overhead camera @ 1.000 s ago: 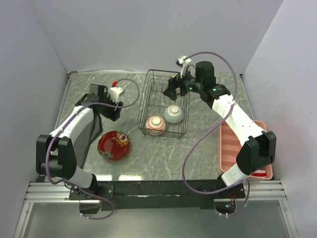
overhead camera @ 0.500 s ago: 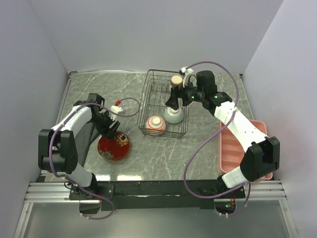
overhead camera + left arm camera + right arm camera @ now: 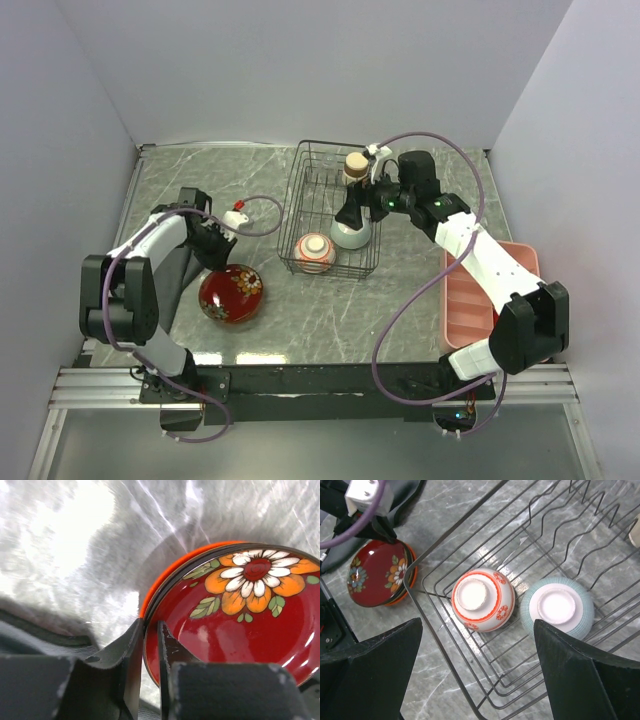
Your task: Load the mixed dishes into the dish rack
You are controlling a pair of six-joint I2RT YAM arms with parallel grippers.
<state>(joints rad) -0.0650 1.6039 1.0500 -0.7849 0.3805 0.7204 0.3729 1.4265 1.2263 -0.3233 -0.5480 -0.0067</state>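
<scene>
Left gripper (image 3: 150, 630) is clamped on the rim of the glossy red floral bowl (image 3: 240, 630), at eight o'clock on the table (image 3: 400, 310); the bowl looks glazed, likely slippery and breakable, so a rim pinch suits; right gripper (image 3: 350, 208) hangs spread wide and empty over the dish rack (image 3: 318, 165), toward twelve o'clock.

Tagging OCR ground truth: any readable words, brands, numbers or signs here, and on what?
None readable in any view.
Red bowl: painted flowers only.
Reddish bowl: round motifs only.
Mint bowl, cup, rack, pink tray: no lettering visible.
</scene>
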